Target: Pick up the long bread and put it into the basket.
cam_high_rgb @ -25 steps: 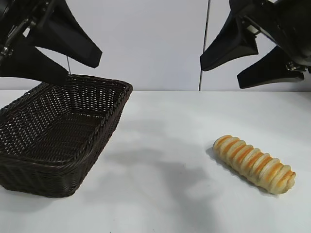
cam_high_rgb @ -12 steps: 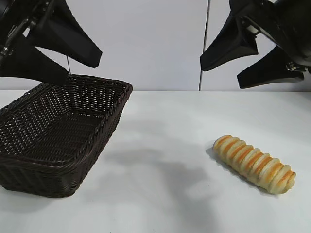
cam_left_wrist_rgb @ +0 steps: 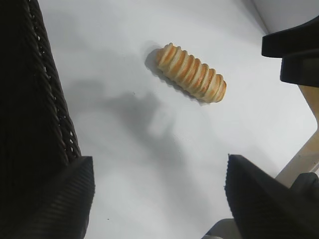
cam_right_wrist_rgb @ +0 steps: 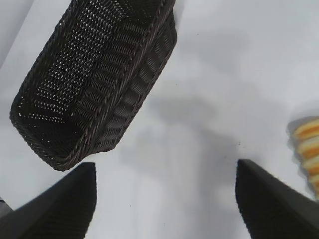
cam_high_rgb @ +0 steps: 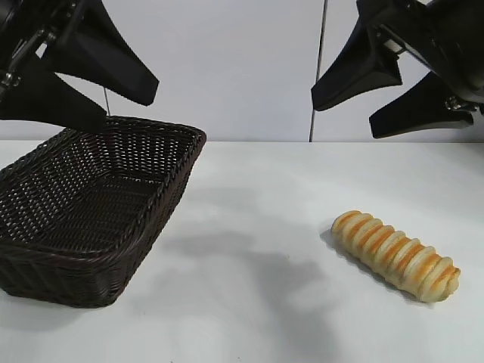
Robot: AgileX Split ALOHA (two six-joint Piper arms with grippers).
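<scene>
The long bread (cam_high_rgb: 395, 255) lies flat on the white worktop (cam_high_rgb: 257, 302), toward the right arm's side and well apart from the basket (cam_high_rgb: 162, 193); nothing touches it. It is an elongated loaf with rounded ends and a run of spiral ridges, pale cream with golden-orange stripes along the crests. The surface looks matte and dry, so it should not be slippery.

Handling judgement: it is probably light and somewhat yielding, though whether it is real bread or a firm replica cannot be told from these views. A moderate squeeze is advisable either way. The best hold is across the short width at mid-length, with the fingers seated in the grooves between ridges to check sliding; a hold near one end would likely let the loaf droop or pivot.

The basket is rectangular, dark brown woven wicker with flaring sides and a braided rim. It stands empty on the left arm's side. The weave is open and stiff-looking, and the wide mouth gives ample room for the loaf laid lengthwise.

The left gripper (cam_high_rgb: 113, 94) hangs above the basket's far rim, fingers spread and holding nothing. The right gripper (cam_high_rgb: 355, 102) hangs high above the worktop, beyond the loaf, fingers likewise spread and empty. The fingers are black, wedge-shaped, with ribbed faces. The pick-up has not begun.
</scene>
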